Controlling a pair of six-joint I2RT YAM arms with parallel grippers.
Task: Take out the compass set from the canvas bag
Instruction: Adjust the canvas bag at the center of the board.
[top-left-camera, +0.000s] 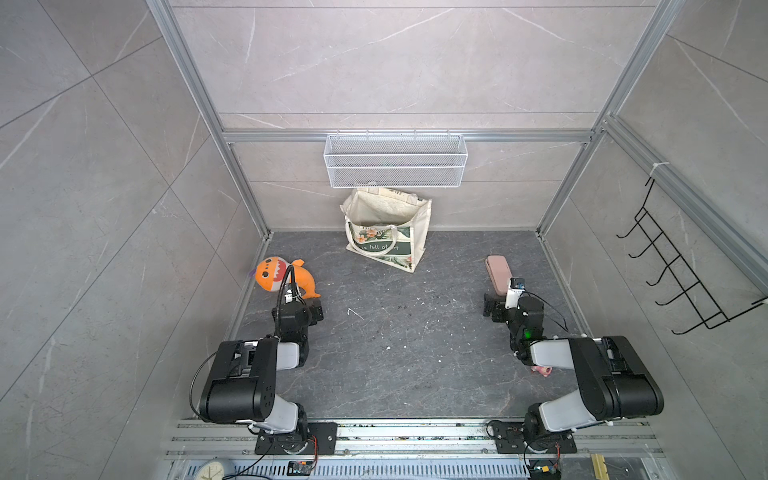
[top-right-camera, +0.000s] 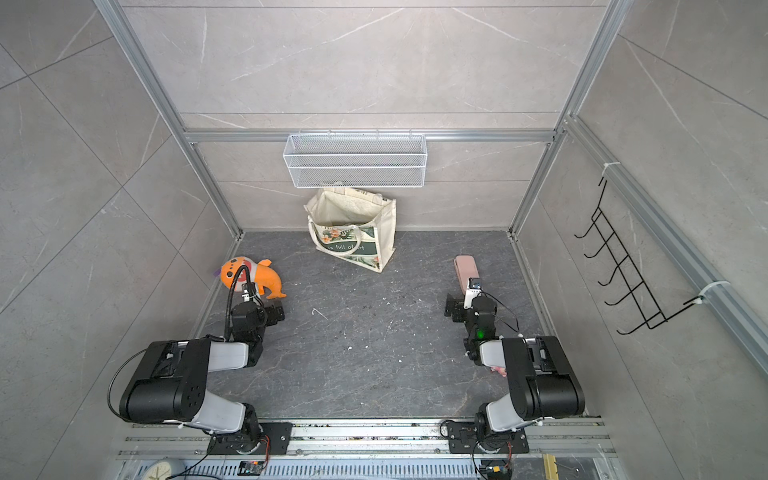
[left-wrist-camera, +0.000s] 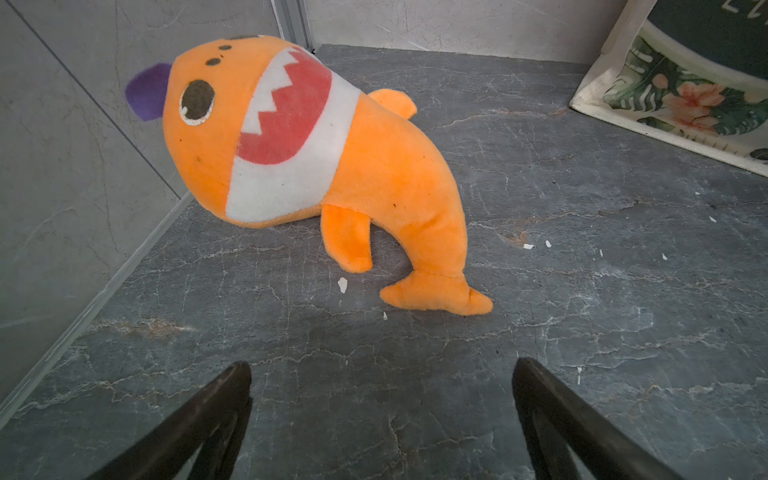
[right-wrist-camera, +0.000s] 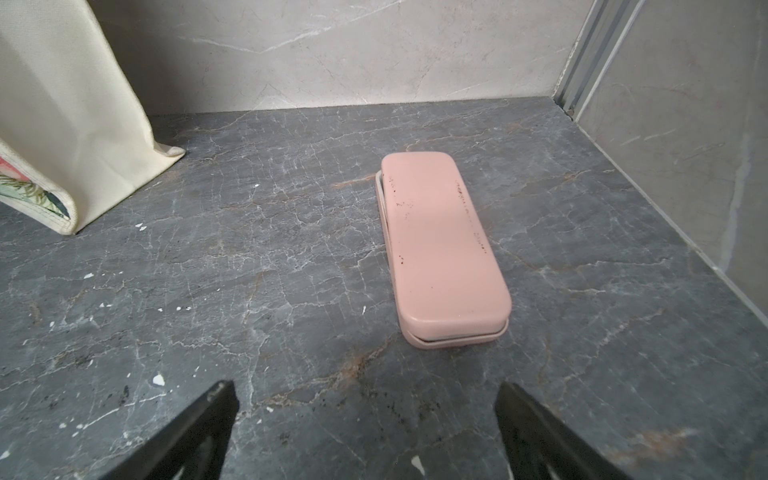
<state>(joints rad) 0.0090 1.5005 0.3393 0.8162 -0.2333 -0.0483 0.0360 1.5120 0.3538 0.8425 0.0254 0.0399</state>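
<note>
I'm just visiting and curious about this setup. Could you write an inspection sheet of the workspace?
Surface: dark marbled tabletop, white flecks scattered.
Job's things: canvas bag upright, open, by back wall; compass set not made out.
Clutter: orange plush shark; pink case, contents unseen; small pink item under right arm.
Grippers: left gripper and right gripper open, empty.
Cables: black cable loops over left wrist.
Surroundings: mesh basket, hook rack on walls.

An orange plush shark (top-left-camera: 269, 273) lies near the left wall, a white mesh basket (top-left-camera: 395, 156) hangs on the back wall, a black hook rack (top-left-camera: 680, 256) on the right
</note>
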